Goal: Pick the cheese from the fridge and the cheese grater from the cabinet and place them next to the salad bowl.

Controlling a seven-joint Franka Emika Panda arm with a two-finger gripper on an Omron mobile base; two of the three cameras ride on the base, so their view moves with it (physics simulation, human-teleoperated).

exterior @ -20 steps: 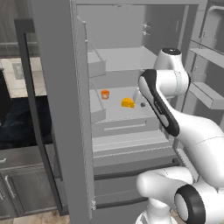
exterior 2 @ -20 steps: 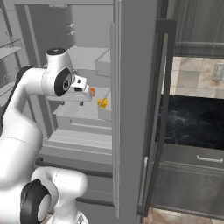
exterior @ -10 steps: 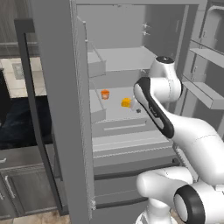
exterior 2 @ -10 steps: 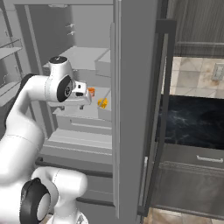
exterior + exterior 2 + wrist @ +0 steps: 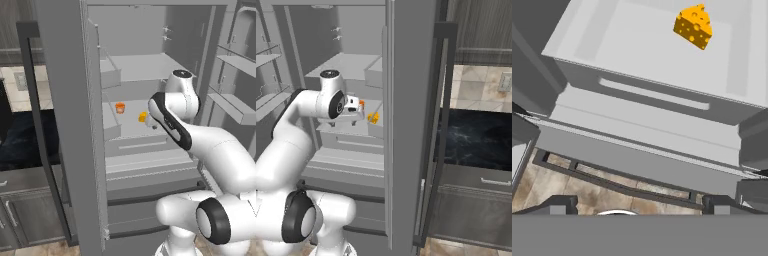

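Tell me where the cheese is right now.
The cheese lies on a grey shelf inside the open fridge, right of a small orange cup in the left base view.

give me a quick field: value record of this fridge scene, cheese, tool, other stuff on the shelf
fridge: door open, grey shelves and drawers exposed
cheese: yellow-orange wedge lying on the middle shelf, free of the tool
orange cup: small, on the same shelf, to the left of the cheese in the left base view
tool: open, reaching into the fridge, short of the cheese
tool contents: nothing held
task stage: cheese not yet grasped
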